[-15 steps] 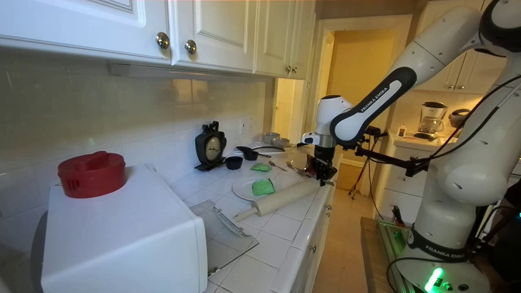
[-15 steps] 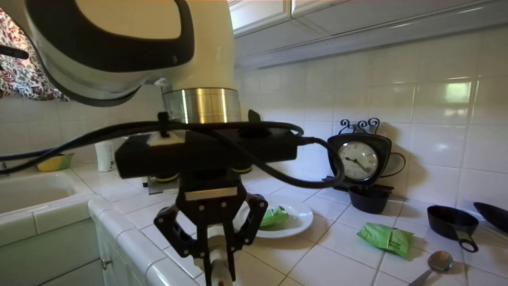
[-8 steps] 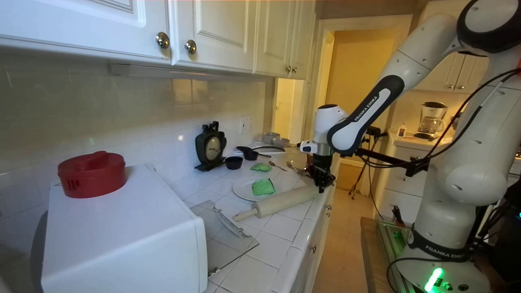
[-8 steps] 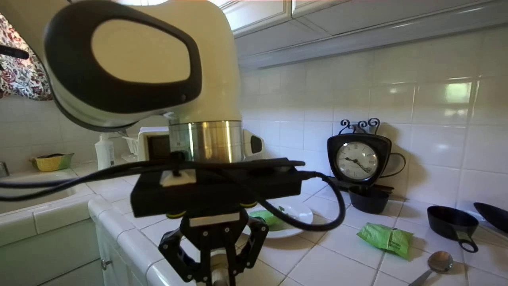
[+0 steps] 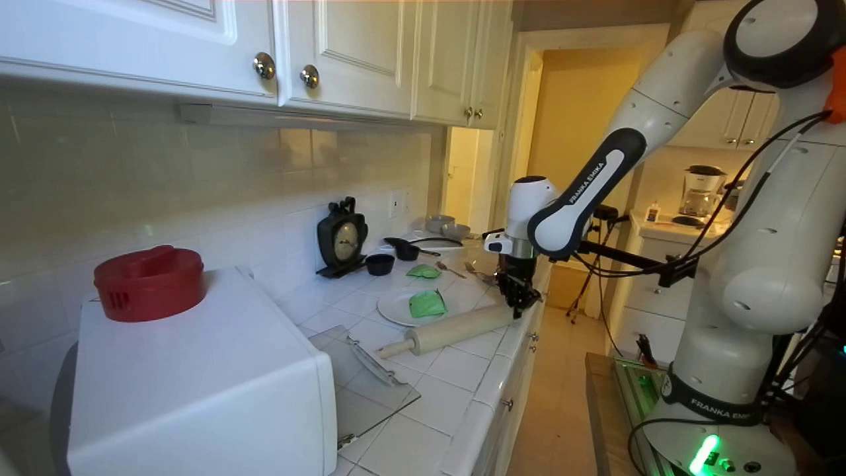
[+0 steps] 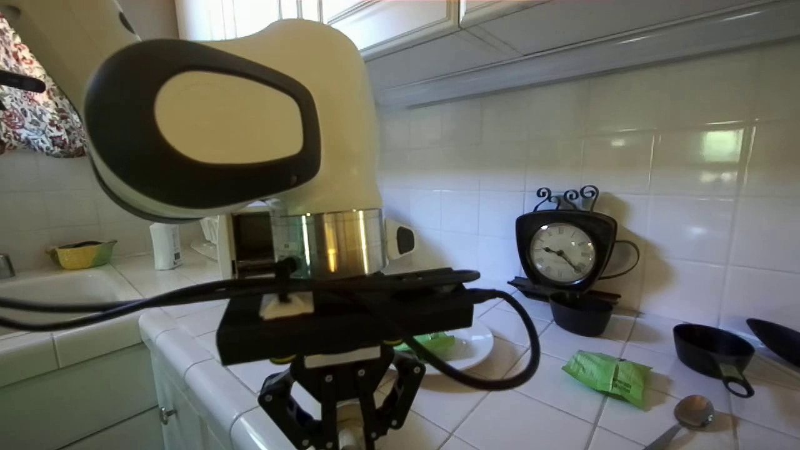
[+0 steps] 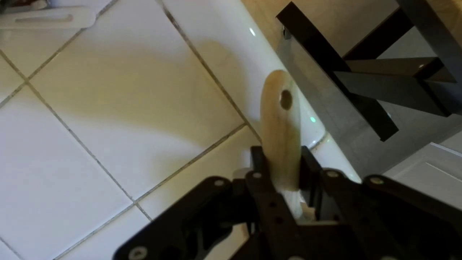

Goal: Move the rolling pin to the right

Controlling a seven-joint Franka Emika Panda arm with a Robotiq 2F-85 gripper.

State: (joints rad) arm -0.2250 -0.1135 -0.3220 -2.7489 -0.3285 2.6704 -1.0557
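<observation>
The pale wooden rolling pin (image 5: 459,330) slants across the white tiled counter, its free handle pointing toward the white appliance. My gripper (image 7: 283,164) is shut on the handle at its opposite end, with one finger on each side of the wood. The rounded handle tip with a hole juts past the fingers, over the counter's edge trim in the wrist view. In an exterior view the gripper (image 6: 350,431) is low by the edge, and part of the handle shows between its fingers. Whether the held end touches the tiles I cannot tell.
A white plate (image 5: 390,311) bearing a green packet (image 5: 428,304) is close beside the pin. A glass panel (image 5: 363,383) and white appliance (image 5: 198,377) stand near its free end. A black clock (image 6: 565,250), small pan (image 6: 712,350) and spoon (image 6: 694,412) are farther along.
The arm has come down, lowering the held handle toward the counter and shifting slightly toward the white appliance. The pin's free end has slid a little the same way. The grip looks unchanged.
</observation>
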